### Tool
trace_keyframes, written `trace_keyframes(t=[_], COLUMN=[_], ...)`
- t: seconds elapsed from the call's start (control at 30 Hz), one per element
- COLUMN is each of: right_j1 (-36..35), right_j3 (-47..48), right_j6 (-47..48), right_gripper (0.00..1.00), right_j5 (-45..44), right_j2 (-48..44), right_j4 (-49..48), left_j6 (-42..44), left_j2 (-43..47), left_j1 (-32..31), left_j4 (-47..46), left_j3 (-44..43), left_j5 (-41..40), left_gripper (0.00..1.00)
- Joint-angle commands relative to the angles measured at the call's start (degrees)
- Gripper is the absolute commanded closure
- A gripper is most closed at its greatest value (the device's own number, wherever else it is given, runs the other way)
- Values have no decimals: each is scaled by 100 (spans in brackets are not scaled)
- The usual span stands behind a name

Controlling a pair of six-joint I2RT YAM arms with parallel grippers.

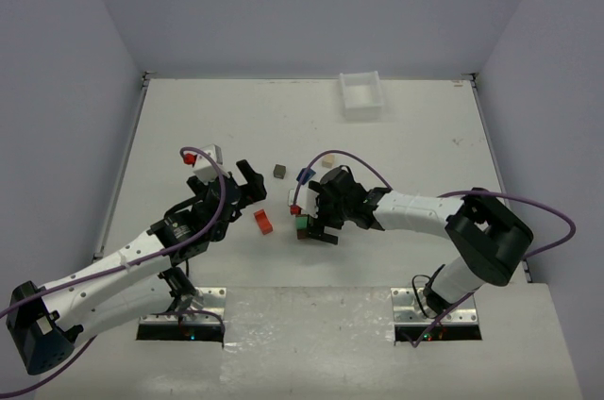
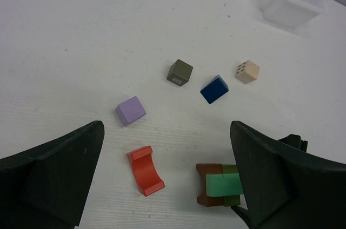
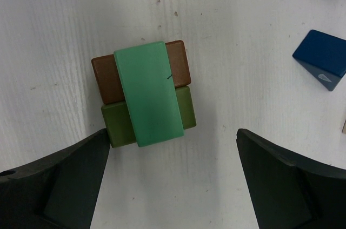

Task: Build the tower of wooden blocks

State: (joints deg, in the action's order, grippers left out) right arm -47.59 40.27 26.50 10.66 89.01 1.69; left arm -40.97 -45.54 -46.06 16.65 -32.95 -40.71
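Note:
The tower's top is a green bar [image 3: 148,93] lying across a brown block [image 3: 105,78] and an olive block [image 3: 116,129]. My right gripper [image 3: 173,140] hangs open just above and short of this stack, holding nothing. My left gripper [image 2: 166,142] is open too, above the table, with a red-orange arch block [image 2: 145,170] lying beyond its fingers. Further off in the left wrist view lie a purple cube [image 2: 131,110], an olive-grey cube [image 2: 179,71], a blue roof-shaped block [image 2: 214,89] and a beige cube [image 2: 247,71]. In the top view the stack [image 1: 302,226] sits by the right gripper [image 1: 315,218].
A white plastic tray [image 1: 361,95] stands at the back of the table, right of centre. The loose blocks lie scattered between the two arms. Purple cables loop off both wrists.

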Motion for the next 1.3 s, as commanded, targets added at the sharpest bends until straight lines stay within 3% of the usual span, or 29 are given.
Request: trace_keyframes(t=[0.0,1.27], right_j1=[22,22], right_j3=[104,122], right_j6=[-49,-107], right_gripper=[1,1], right_j5=[-19,-20], right_j2=[6,-78], right_j4=[-261,-267], left_j6=[32,71], left_j2=[1,18], left_j1=[1,-7], left_j4=[-228,-265], left_j3=[8,7], left_j5=[-8,104], left_gripper=[0,0])
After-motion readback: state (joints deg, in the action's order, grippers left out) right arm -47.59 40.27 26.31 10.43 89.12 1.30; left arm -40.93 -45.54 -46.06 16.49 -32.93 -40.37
